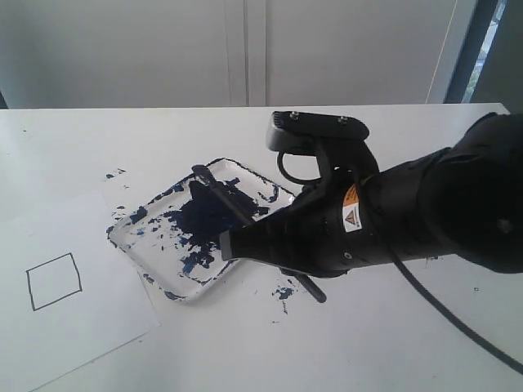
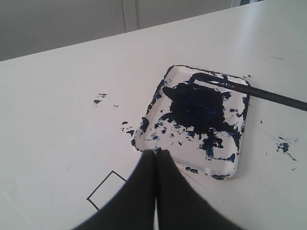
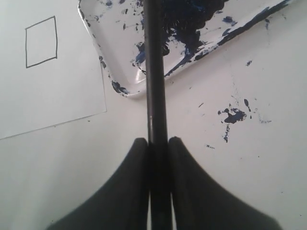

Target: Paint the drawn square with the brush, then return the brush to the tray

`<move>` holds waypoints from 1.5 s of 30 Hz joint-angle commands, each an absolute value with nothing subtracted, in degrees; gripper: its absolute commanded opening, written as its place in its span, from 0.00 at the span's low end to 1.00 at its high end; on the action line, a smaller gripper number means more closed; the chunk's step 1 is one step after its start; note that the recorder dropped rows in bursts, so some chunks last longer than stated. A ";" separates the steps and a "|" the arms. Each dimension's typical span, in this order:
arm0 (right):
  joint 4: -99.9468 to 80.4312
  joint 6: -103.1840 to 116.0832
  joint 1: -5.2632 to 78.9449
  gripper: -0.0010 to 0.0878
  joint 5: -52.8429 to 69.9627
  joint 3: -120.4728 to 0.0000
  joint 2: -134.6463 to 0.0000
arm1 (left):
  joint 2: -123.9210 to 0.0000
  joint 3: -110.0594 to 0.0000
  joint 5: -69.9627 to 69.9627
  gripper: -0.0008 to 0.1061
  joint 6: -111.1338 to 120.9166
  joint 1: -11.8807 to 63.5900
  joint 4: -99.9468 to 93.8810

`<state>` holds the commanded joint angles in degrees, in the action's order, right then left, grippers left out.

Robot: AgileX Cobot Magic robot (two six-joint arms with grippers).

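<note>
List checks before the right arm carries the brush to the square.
1. Grip: ok. The right gripper is closed on the brush handle.
2. Paint load: cannot tell. The bristle end is in the air above the tray, but the bristles are too small to judge.
3. Target: ok. The drawn square is a bare outline with nothing on it.
4. Paper sheet: ok. It looks flat, beside the tray.
5. Left gripper: ok. It is shut and empty. Its wrist view looks down between tray and square, and the exterior view does not show it.
</note>
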<state>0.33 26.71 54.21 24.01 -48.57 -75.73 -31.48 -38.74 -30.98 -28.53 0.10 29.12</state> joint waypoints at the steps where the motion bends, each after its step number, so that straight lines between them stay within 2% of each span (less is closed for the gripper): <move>1: 0.33 26.56 54.21 0.01 24.31 -48.57 -75.38 | -31.48 -38.74 -30.98 0.01 -28.53 0.10 29.12; 10: 1.88 21.45 54.21 0.01 27.98 -49.90 -71.13 | -32.34 -38.74 -30.47 0.01 -31.64 0.10 29.12; 21: 13.20 5.83 54.21 0.01 35.06 -52.52 -70.13 | -46.44 -38.74 -31.50 0.01 -34.90 0.10 19.26; 29: 12.95 4.22 54.21 0.01 36.70 -53.56 -70.13 | -52.91 -38.74 -31.34 0.03 -34.69 0.10 7.19; 31: 12.97 4.33 54.21 0.01 36.26 -53.56 -70.13 | -55.08 -38.74 -31.58 0.07 -34.47 0.10 7.19; 34: 12.97 4.45 54.21 0.01 35.96 -53.56 -70.13 | -58.22 -38.74 -31.61 0.20 -33.73 0.10 7.12; 39: 12.97 4.34 54.21 0.01 35.85 -53.56 -70.13 | -62.47 -38.74 -32.00 0.54 -31.47 0.10 6.80; 41: 12.97 4.11 54.21 0.01 35.85 -53.56 -70.13 | -63.88 -38.74 -31.76 0.58 -30.59 0.10 6.80; 45: 12.97 4.13 54.21 0.01 35.74 -53.56 -70.13 | -66.94 -38.74 -26.74 0.55 -29.26 0.10 5.88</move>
